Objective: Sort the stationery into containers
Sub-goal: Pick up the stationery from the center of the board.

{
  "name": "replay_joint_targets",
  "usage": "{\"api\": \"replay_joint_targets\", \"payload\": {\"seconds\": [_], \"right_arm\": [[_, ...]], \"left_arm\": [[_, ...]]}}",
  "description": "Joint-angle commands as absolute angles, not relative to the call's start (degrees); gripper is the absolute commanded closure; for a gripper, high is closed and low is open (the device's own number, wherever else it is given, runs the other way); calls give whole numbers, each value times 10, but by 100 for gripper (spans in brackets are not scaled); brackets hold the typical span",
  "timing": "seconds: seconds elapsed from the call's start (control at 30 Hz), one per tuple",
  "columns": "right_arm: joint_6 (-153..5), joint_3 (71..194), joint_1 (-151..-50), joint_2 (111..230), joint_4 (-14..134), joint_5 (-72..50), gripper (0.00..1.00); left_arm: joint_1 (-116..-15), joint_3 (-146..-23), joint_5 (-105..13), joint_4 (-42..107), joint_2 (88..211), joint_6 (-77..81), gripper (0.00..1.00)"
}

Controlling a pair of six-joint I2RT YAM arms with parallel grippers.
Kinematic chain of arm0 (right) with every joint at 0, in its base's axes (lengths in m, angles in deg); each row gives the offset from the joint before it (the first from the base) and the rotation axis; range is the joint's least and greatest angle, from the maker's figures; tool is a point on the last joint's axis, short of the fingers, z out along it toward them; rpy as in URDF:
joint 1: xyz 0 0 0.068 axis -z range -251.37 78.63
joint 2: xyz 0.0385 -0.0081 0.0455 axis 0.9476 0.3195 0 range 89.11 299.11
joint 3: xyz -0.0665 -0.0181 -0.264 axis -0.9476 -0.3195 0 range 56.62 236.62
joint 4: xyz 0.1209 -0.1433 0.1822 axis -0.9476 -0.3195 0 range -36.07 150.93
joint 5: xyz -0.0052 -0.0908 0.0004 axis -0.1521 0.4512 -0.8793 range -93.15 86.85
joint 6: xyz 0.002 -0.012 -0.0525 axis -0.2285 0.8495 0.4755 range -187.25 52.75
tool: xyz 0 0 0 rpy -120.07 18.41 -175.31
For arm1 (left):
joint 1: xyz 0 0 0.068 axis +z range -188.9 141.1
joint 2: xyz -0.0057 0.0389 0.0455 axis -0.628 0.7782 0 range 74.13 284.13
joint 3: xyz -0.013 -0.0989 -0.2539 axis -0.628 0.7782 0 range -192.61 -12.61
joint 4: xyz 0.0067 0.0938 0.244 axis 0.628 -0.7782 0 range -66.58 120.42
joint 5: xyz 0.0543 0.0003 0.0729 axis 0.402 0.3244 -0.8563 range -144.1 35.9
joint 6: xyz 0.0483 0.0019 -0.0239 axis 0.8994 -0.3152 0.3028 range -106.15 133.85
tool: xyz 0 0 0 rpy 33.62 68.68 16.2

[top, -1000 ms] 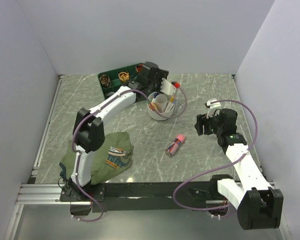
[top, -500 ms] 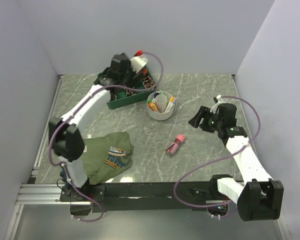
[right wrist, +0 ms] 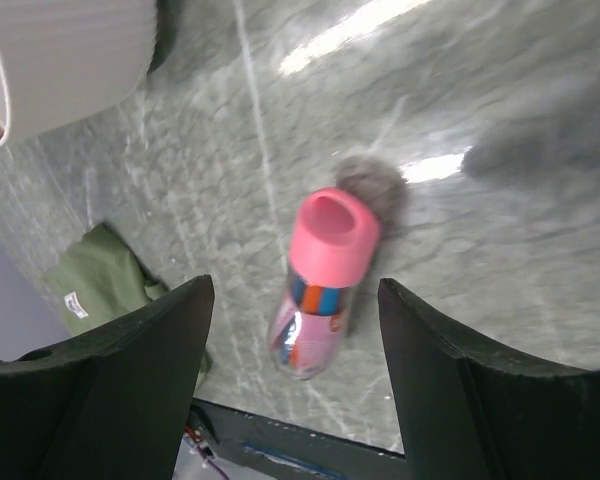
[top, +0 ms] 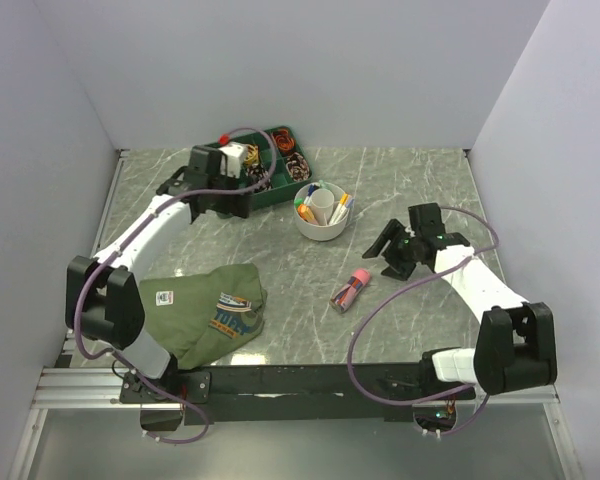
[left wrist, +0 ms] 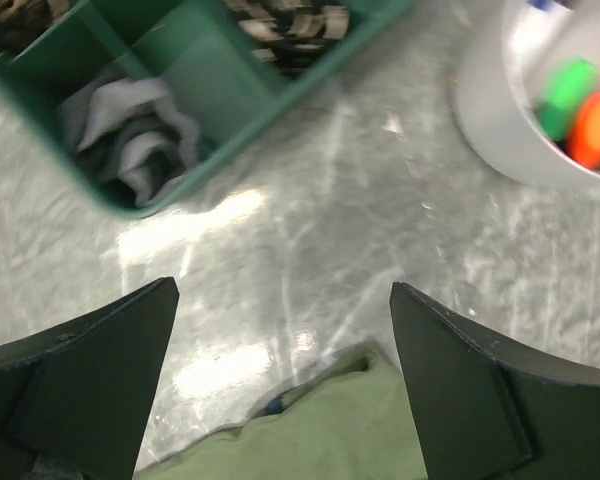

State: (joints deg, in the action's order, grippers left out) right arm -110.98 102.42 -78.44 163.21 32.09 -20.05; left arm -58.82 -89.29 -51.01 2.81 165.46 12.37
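Note:
The white container cup (top: 321,228) stands mid-table with orange, green and blue stationery (top: 307,207) upright in it; the left wrist view shows its wall (left wrist: 500,110) and a green marker (left wrist: 565,92). A clear tube with a pink cap (top: 350,290) lies on the table in front of the cup. My right gripper (top: 386,255) hovers just right of it, open, and the tube (right wrist: 325,280) lies below the gap between the jaws, untouched (right wrist: 295,286). My left gripper (top: 228,203) is open and empty (left wrist: 283,290) above bare table, between the tray and the shirt.
A green compartment tray (top: 277,197) of coiled items sits at the back left, also in the left wrist view (left wrist: 180,60). A folded olive shirt (top: 205,310) lies near left, its edge under the left fingers (left wrist: 330,440). White walls enclose the table.
The left arm swung from over the cup to the left, across the tray, and came down at its front edge with jaws wider. The right gripper moved left toward the pink-capped tube.

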Motion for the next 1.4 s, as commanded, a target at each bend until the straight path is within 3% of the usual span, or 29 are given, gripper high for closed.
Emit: {"api": "replay_joint_targets", "payload": {"seconds": [0.0,0.3,1.07,1.17,1.27,1.3,1.33,1.37], "right_arm": [[-1166,1056,-825,1649,308,-164,26],[-1209,1093,-876,1708,222,-93,29],[-1200,1091,-955,1826,280,-103,38],[-1192,1073,-966,1832,273,-97,47],[-1181,1059,-969,1820,267,-92,72],[-1177,1061,-969,1813,265,-83,90],[-1166,1071,-968,1804,260,-77,99],[-1158,1078,-965,1782,257,-72,100]], "left_arm": [[-554,-882,-473,44,1620,55,7],[-531,-883,-473,43,1609,66,7],[-497,-842,-458,52,1567,64,7],[-492,-845,-457,48,1565,63,7],[-487,-849,-456,48,1567,64,7],[-487,-850,-456,48,1571,65,7],[-487,-855,-454,48,1572,66,7],[-486,-858,-452,47,1574,66,8]]}}
